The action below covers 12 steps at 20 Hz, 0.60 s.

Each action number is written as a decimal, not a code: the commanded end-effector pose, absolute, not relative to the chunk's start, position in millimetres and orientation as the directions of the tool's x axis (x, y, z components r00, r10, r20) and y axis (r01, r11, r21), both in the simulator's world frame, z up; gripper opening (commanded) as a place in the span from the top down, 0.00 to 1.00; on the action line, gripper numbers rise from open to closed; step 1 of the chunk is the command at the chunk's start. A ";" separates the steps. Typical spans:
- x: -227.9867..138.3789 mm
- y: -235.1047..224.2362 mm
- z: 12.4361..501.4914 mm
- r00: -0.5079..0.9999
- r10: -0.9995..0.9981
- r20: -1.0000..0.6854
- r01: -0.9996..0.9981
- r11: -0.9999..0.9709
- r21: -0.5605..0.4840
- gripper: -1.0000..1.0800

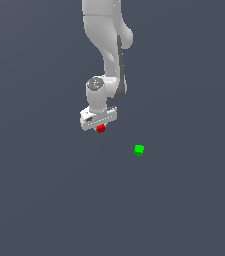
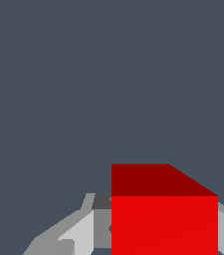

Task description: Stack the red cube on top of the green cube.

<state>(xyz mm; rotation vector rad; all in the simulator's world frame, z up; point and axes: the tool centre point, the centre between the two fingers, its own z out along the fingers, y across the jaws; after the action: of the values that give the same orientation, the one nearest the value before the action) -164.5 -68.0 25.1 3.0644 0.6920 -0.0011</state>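
SURFACE: flat floor (image 1: 44,200) | COLOUR: uniform dark slate grey | FINISH: plain, unmarked, no texture or seams | EXTENT: fills both views to every frame edge; no edges or corners visible | OTHER NON-TASK ITEMS: cannot tell of any

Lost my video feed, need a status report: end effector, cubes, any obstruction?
End effector shut on red cube. Green cube sits alone toward the exterior view's right, nothing on it. No obstruction visible between them.
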 end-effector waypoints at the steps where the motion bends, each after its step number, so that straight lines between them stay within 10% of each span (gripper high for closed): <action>1: -164.2 -68.0 31.4 0.903 0.430 0.000 0.430 -0.903 0.001 1.00; 12: -165.0 -67.8 89.9 0.903 0.430 0.000 0.430 -0.903 0.001 1.00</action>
<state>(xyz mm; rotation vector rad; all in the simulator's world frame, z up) -164.9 -67.9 80.7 3.0640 0.6918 0.0003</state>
